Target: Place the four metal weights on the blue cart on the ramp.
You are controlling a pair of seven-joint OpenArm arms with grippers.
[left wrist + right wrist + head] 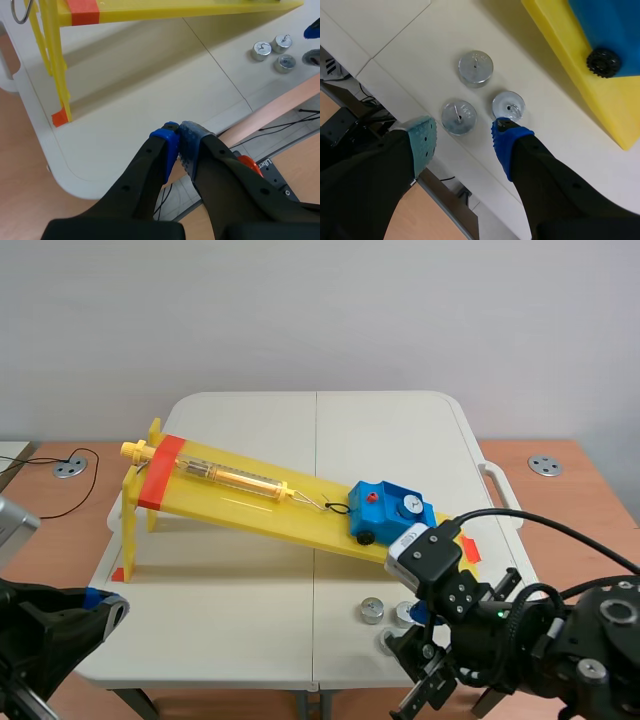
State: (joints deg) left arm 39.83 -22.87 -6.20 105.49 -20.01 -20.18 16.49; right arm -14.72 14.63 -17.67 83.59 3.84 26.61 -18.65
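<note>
**STATUS: THREE WEIGHTS ON TABLE, RIGHT GRIPPER PARTLY OPEN OVER THEM**

The yellow ramp [250,502] stood on the white table [240,620], with its high end at the robot's left and its low end at the right. The blue cart [392,510] sat at the ramp's low end, with a black wheel [603,62] against the yellow surface. A clear spring scale [235,477] lay along the ramp above the cart, joined to it by a thin hook. A round silvery disc [408,506] rested on the cart's top. Whether it was a weight could not be confirmed.

Three metal weights lay flat on the table, near the ramp's low end and close together.

The right gripper [464,127] had its fingers partly open and held nothing.
- The first weight [458,117] lay between its fingertips.
- The second weight [508,105] lay at the tip of the blue pad [507,142]. Contact could not be determined.
- The third weight [475,68] lay ahead of the gripper.

The left gripper [177,137] had its fingers closed, pads pressed together with nothing between them. It was positioned over the table's near edge, well apart from the weights.
</note>
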